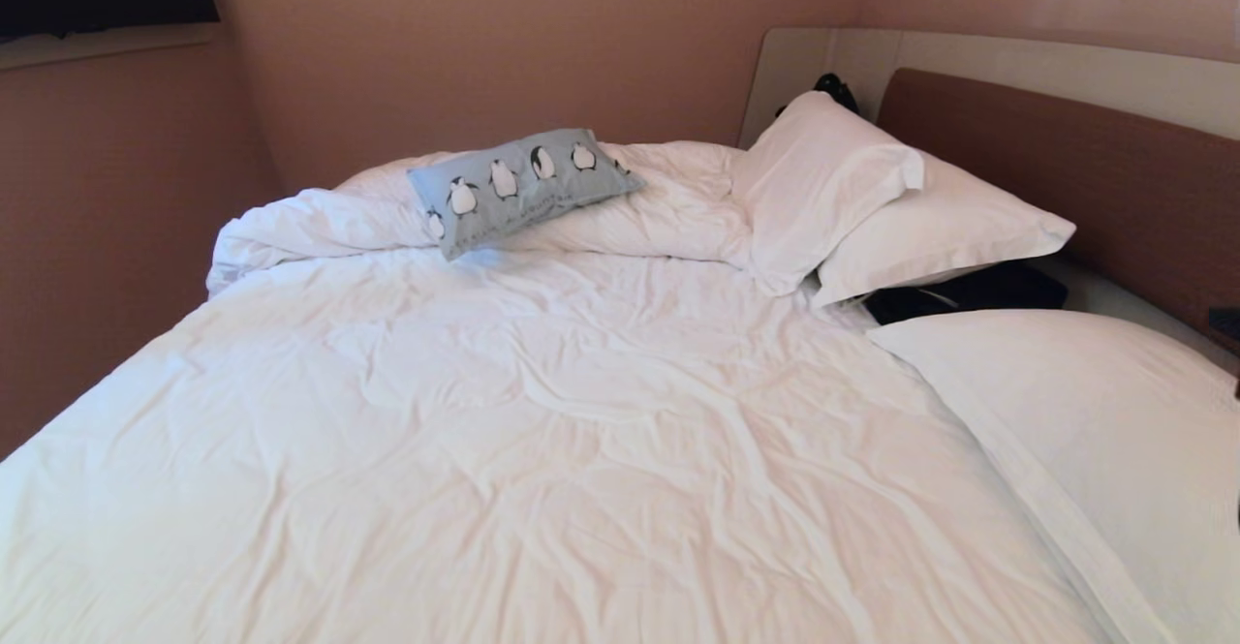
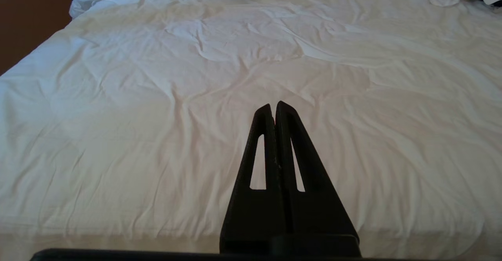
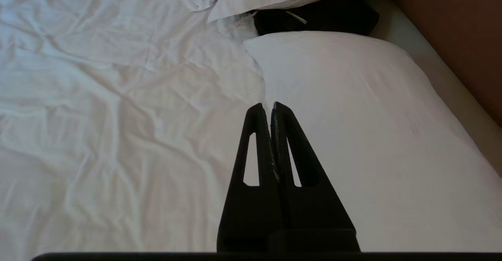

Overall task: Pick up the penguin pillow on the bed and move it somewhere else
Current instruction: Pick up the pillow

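We note the right gripper clenched, fingers pressed together on nothing, hanging above the edge of the nearest white pillow without clear contact. The left gripper is likewise clamped and empty, over the bare white duvet. We count one penguin pillow, lying tilted on the bunched duvet at the far side of the bed, well apart from both grippers; three white pillows; one dark item between them.

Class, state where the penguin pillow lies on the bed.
In the head view, the penguin pillow rests on the bunched duvet at the far side, left of the white pillows.
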Controlling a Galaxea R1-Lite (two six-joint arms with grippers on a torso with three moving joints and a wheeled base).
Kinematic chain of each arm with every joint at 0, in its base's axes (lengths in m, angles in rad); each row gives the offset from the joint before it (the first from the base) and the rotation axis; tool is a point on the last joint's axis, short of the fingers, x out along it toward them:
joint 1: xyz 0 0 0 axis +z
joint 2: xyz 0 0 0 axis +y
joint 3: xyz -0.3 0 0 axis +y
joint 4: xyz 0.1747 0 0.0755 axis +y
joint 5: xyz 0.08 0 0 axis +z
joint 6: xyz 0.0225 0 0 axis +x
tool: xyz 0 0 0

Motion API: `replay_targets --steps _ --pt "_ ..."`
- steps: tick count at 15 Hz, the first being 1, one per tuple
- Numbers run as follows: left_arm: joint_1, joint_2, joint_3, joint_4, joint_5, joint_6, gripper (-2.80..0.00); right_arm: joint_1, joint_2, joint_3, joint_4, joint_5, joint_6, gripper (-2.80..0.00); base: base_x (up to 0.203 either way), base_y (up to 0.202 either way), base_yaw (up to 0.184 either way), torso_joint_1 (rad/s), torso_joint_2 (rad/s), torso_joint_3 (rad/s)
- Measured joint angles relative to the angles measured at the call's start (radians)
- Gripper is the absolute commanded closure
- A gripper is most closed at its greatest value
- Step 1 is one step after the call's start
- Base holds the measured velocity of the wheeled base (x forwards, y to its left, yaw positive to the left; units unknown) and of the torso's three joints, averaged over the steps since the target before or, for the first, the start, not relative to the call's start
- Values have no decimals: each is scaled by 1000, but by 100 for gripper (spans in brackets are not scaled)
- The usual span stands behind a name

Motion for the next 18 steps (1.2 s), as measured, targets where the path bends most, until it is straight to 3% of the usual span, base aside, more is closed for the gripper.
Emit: replay_targets --steps 7,13,18 --pt "0 0 0 0 0 0 0 -129 428 -189 -138 -31 -22 0 0 0 0 0 0 0" --pt "0 0 0 0 0 0 0 -265 665 -263 -238 -93 -88 0 0 0 0 0 0 0" --pt "0 0 0 0 0 0 0 -282 771 -276 -304 -163 -145 0 0 0 0 0 0 0"
